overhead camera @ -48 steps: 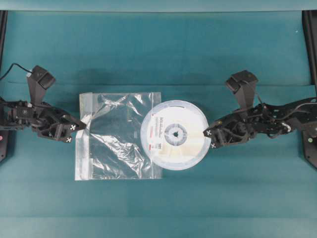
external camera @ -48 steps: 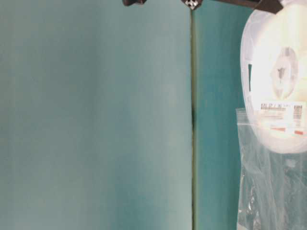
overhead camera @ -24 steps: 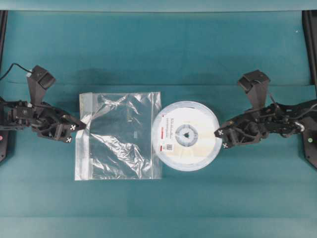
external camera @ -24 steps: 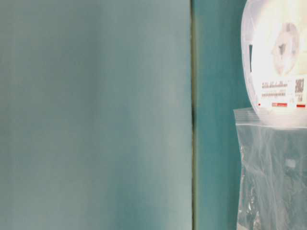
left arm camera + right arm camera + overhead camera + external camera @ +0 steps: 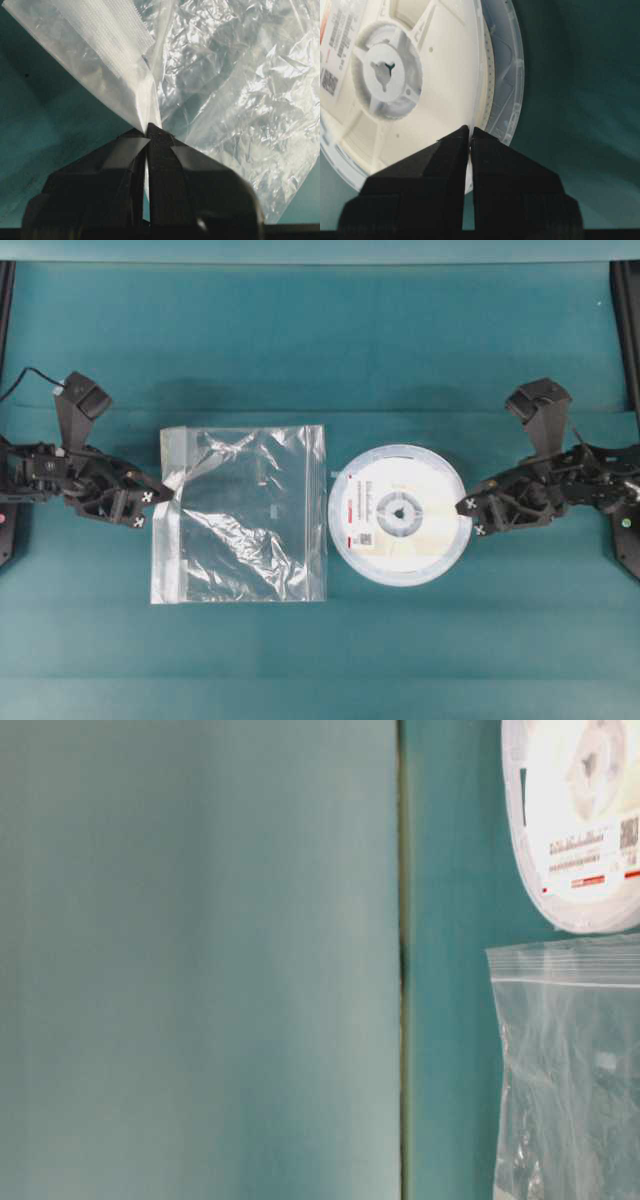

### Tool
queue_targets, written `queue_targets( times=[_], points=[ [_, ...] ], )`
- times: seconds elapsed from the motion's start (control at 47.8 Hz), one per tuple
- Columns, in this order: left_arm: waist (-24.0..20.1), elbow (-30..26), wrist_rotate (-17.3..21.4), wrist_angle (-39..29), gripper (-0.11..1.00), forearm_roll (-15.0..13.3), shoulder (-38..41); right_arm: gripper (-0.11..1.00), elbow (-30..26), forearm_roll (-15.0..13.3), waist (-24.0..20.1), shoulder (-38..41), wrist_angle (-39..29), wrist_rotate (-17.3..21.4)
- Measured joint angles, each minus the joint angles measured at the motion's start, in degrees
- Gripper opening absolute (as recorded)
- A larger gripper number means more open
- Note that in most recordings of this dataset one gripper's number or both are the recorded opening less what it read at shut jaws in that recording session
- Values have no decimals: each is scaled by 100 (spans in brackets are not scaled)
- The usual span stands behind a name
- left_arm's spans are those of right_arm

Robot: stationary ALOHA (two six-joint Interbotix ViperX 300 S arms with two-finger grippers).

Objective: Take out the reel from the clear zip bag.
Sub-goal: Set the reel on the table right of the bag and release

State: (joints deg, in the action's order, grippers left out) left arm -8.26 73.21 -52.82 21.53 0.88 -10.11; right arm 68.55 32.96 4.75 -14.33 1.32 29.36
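The white reel (image 5: 400, 514) with a grey hub and a small red-marked label lies fully outside the clear zip bag (image 5: 240, 514), a small gap to the bag's right. My right gripper (image 5: 472, 517) is shut on the reel's right rim; in the right wrist view the jaws (image 5: 470, 131) pinch the reel's (image 5: 410, 90) thin flange. At the bag's left edge, my left gripper (image 5: 150, 504) is shut on the plastic, and the left wrist view shows the bag (image 5: 225, 90) pulled into the closed jaws (image 5: 150, 132). The table-level view shows the reel (image 5: 580, 830) above the bag's edge (image 5: 570, 1060).
The teal table cover (image 5: 320, 340) runs all round. Black frame posts stand at the far left (image 5: 6, 300) and far right (image 5: 628, 320) edges. A seam in the cover (image 5: 402, 960) shows in the table-level view.
My right gripper has drawn the reel to the right, from partly inside the bag's mouth to fully outside it. The left gripper and the bag have stayed in place.
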Motion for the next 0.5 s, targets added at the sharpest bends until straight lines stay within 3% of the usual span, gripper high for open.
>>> queue_targets(
  times=[0.502],
  points=[
    [9, 0, -9, 0, 0, 0, 0, 2, 316, 9, 114, -422, -167, 0]
  ],
)
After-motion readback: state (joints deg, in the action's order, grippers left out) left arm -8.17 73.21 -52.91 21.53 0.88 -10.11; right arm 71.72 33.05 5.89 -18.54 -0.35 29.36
